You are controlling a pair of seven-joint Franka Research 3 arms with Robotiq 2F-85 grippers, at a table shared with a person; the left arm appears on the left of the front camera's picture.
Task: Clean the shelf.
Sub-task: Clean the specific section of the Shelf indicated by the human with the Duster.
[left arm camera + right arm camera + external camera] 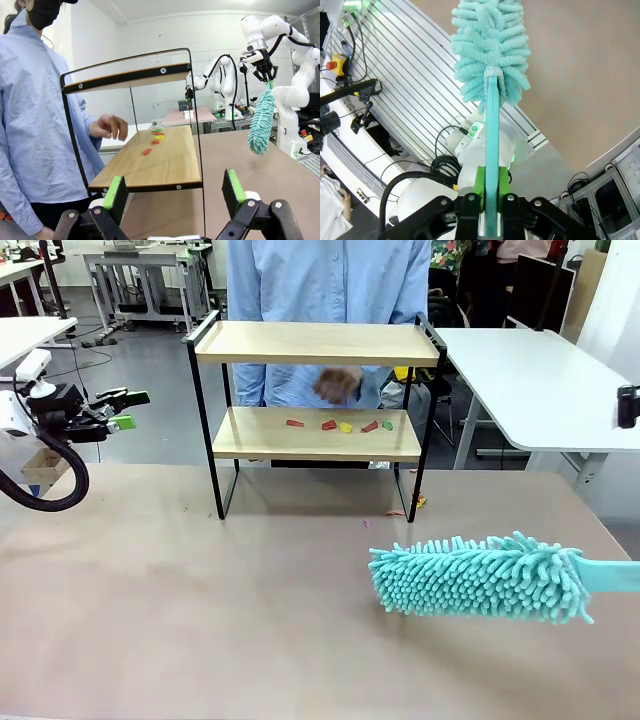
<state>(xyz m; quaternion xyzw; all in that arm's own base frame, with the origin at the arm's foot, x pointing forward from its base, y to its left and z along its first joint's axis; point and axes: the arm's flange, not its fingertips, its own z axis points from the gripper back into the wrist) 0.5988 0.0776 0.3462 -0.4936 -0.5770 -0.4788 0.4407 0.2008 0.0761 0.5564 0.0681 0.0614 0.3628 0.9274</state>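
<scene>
- The shelf (315, 343) stands upright at the far middle of the brown table (200, 620). It has two wooden boards in a thin black frame.
- Small red, yellow and green scraps (340, 425) lie in a row on the shelf's lower board, towards its back edge.
- A person in a light blue shirt stands just behind the shelf. One hand (337, 385) is held at the shelf's far side, level with the gap between the boards and near the scraps.
- A turquoise duster (480, 577) hangs over the table in front of the shelf and off to its right, well apart from it. Its fluffy head points left and its flat handle (492, 140) runs out to the right.
- The right gripper (492, 180) is clenched on the duster's handle, with a green pad pressed against each flat side.
- The left gripper (125, 410) sits well to the left of the shelf, at about the height of the lower board. Its jaws are spread wide with nothing between them.
- In the left wrist view the left gripper faces the shelf's end, and the lower board shows above its two green fingertips (117, 187).
</scene>
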